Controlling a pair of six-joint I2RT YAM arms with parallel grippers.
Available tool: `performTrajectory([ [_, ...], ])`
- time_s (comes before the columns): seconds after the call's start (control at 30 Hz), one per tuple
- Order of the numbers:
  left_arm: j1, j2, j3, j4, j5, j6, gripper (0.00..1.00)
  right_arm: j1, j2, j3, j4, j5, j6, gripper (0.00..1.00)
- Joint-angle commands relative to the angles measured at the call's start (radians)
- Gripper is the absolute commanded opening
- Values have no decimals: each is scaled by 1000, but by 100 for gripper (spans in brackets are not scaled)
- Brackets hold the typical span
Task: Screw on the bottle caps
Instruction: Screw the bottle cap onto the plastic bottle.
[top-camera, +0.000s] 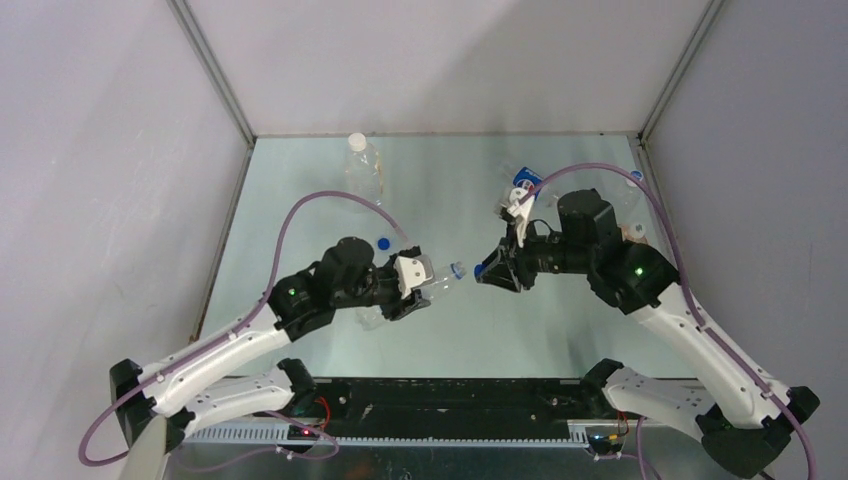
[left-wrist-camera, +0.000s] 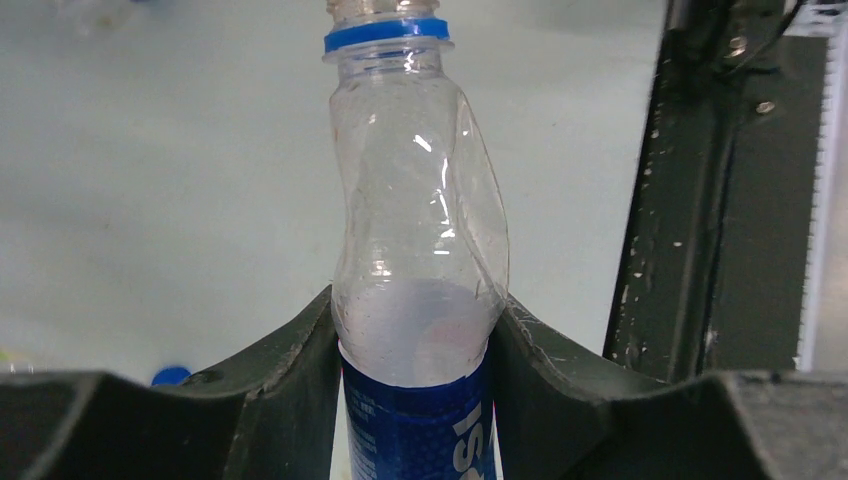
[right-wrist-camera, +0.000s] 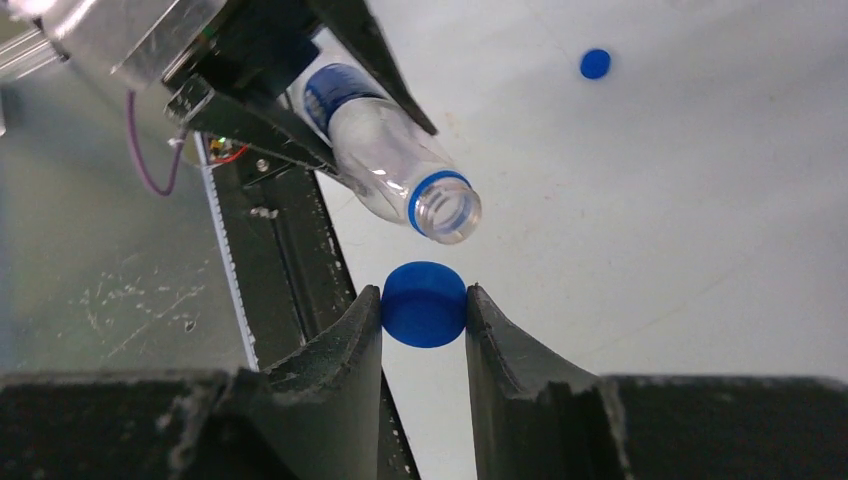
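The right end effector (right-wrist-camera: 424, 300) pinches a blue cap (right-wrist-camera: 424, 310) just beside the open mouth of the bottle (right-wrist-camera: 385, 150); the left end effector (left-wrist-camera: 415, 335) clamps that bottle at its blue label.

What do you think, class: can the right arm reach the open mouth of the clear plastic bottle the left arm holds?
Probably yes: the right claw, gripping a round blue plastic cap, faces the mouth of the clear plastic bottle with nothing between.
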Motion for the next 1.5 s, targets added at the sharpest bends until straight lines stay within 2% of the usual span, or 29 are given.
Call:
performTrajectory([
  [0.0, 60, 47, 119, -58, 301, 124, 0, -5, -55, -5, 32, -127, -83, 0],
  [0.13, 109, 91, 187, -134, 455, 165, 0, -5, -85, -5, 23, -179, -192, 0],
  [0.3, 119, 147, 276, -290, 524, 237, 0, -7, -101, -5, 12, -216, -284, 0],
  [0.5, 124, 185, 343, -378, 582, 284, 0, -7, -125, -23, -10, -264, -458, 0],
  [0.8, 124, 175, 345, -297, 590, 226, 0, -5, -143, -34, -42, -397, -609, 0],
  [1.03, 125, 177, 336, -231, 632, 186, 0, -2, -139, -34, -48, -403, -650, 0],
  [1.47, 124, 199, 358, -244, 682, 203, 0, 1, -140, -34, 9, -385, -641, 0],
])
